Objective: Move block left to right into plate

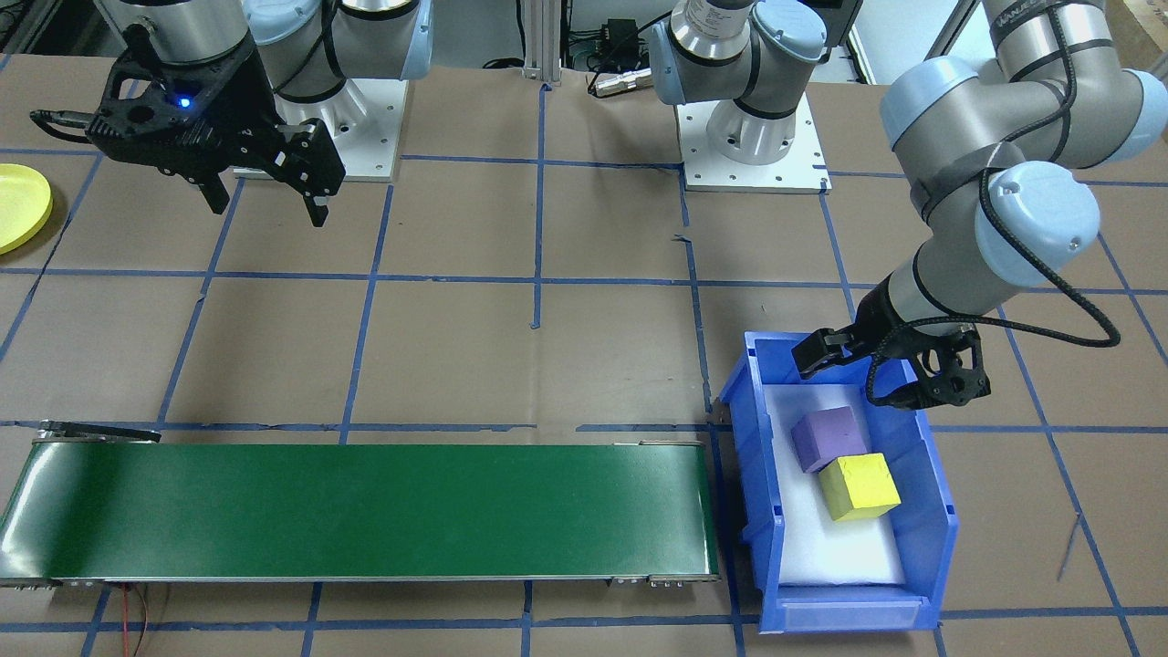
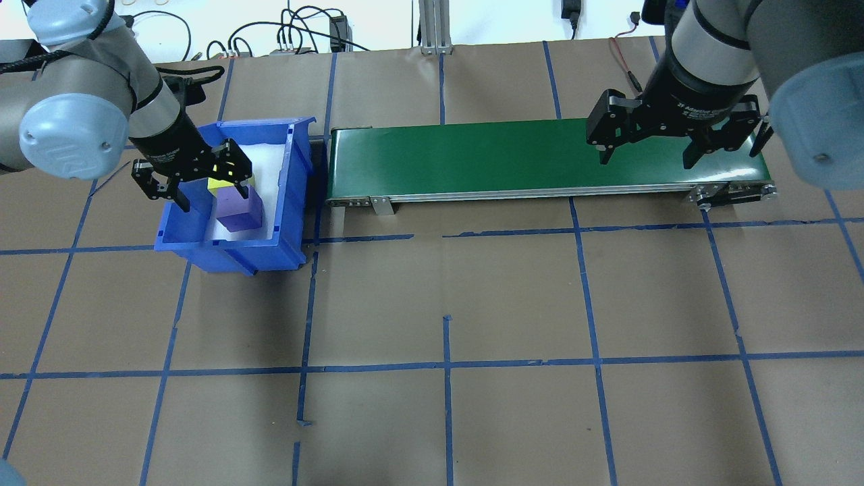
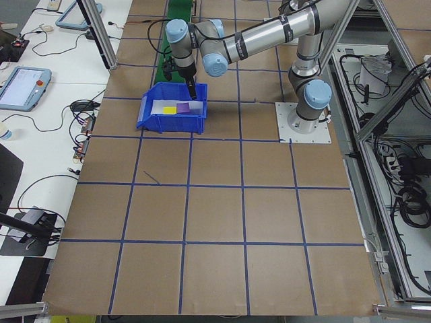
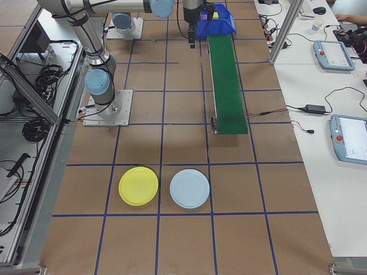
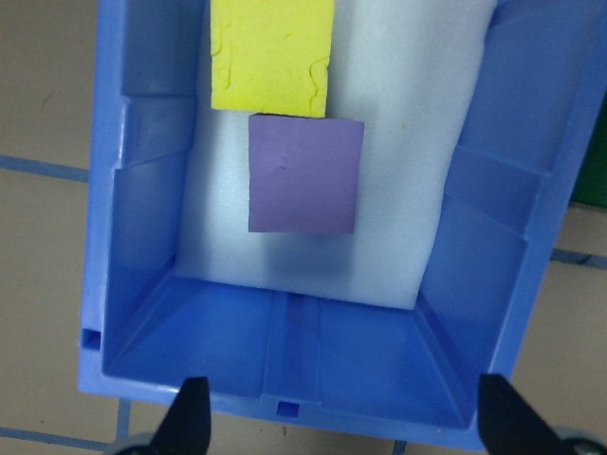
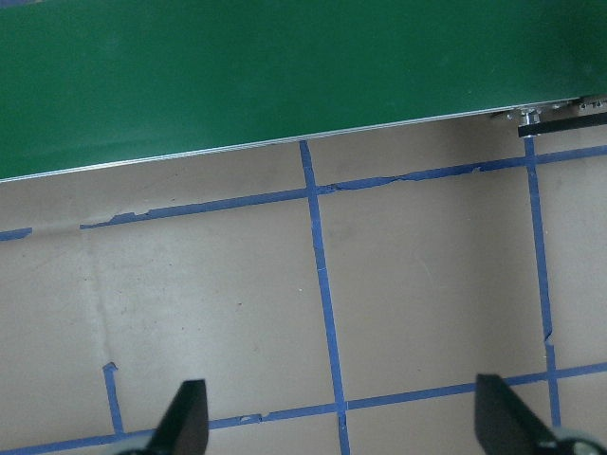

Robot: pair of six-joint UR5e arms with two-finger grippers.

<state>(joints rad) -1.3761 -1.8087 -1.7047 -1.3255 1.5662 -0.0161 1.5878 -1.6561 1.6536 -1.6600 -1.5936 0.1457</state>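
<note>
Judging from how things lie, nothing has been moved: the green conveyor (image 2: 547, 158) is bare and the yellow plate (image 4: 138, 185) holds nothing. In the blue bin (image 1: 940, 511) sit the purple block (image 1: 829, 437) and yellow block (image 1: 859, 486), touching. The left gripper (image 2: 197, 182) hangs spread and unladen, seemingly over the purple one, and the right gripper (image 2: 677, 138) waits parted and unladen above the bare tiles beside the belt.

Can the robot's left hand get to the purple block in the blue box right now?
Probably yes. The left hand hangs open right above the blue box, which has no lid. The purple block lies flat on the white padding, touching the yellow block on one side only, so its other sides look free to grip.
</note>
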